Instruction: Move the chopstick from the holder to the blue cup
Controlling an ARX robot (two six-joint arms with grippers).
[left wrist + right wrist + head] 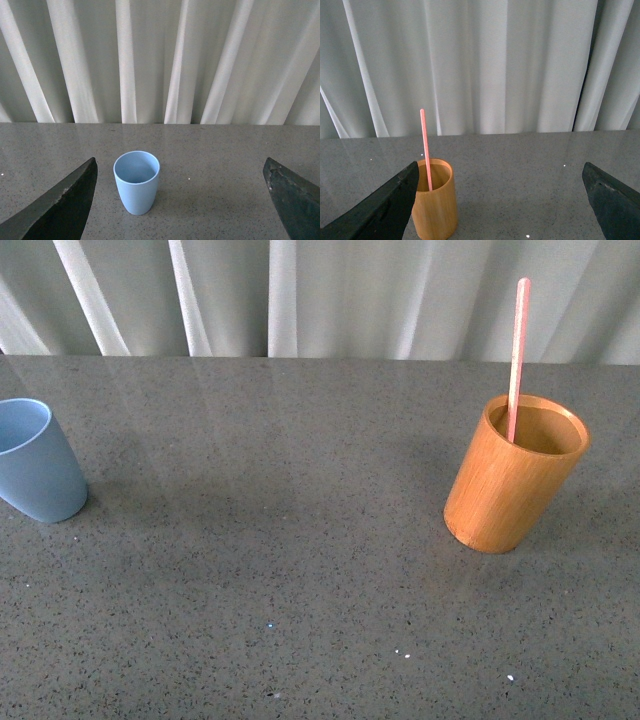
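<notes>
**Both wrist views, nearest.** I see the left gripper [180, 167] with its fingers spread wide apart. The right gripper [500, 167] stands equally wide.

**Counter.** Beyond the grippers lies the speckled grey counter [300, 580].

**Cup.** At my left the cup [35, 465], pale blue, stands upright with its mouth up. In the left wrist view it sits ahead of that gripper, in line with the gap between the fingers and clear of both.

**Holder and chopstick.** At my right, well apart from the cup, the orange-brown holder [510, 490] stands upright. The pink chopstick [517, 350] is inside the holder, nearly upright, with its upper part rising above the rim. In the right wrist view the holder sits ahead of that gripper, toward one finger's side of the gap.

**Farthest.** A pale pleated curtain [330, 295] hangs behind the counter's rear edge.
</notes>
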